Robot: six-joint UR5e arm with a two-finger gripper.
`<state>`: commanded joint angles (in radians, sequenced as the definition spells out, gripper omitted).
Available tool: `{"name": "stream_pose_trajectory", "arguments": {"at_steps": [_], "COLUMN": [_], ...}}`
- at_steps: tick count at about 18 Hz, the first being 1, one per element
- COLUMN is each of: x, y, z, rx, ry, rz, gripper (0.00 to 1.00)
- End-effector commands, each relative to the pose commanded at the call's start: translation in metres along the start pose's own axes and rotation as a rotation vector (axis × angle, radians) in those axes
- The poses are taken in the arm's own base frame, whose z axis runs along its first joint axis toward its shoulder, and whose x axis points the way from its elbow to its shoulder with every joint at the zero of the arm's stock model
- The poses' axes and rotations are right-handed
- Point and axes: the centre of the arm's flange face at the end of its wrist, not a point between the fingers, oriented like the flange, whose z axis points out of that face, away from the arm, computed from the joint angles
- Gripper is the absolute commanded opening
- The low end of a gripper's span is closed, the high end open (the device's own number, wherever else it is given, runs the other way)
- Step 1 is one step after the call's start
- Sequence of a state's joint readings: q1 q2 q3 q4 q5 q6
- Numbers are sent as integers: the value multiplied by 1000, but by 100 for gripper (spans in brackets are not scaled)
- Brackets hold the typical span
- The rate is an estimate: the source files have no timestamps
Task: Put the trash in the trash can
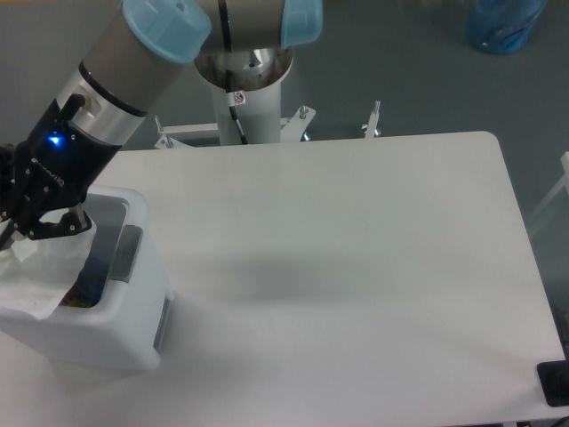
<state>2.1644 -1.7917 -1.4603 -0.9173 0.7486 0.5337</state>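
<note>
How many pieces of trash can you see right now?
1: a crumpled white wrapper, hanging from the gripper over the open trash can at the table's left edge. More may lie hidden inside the bin, whose interior is mostly covered.

One robot arm (133,80) with one gripper (27,227), one white wrapper (36,280) at the 9 o'clock edge, one white trash can (124,302), one white table (356,267), and one blue object (505,22) at 1 o'clock.
</note>
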Motion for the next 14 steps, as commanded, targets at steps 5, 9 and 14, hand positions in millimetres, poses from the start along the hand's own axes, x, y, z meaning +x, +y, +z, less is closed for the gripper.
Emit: {"name": "stream_pose_trajectory", "arguments": {"at_steps": [5,9,14], "x": [-13,-107,-217], "y": [7,39,103], "z": [-8,-50,-97], "rx": [2,24,15], "ry": [-18,-150,-247], "rz": [-18,-105,-119], "gripper": [100,100,100]}}
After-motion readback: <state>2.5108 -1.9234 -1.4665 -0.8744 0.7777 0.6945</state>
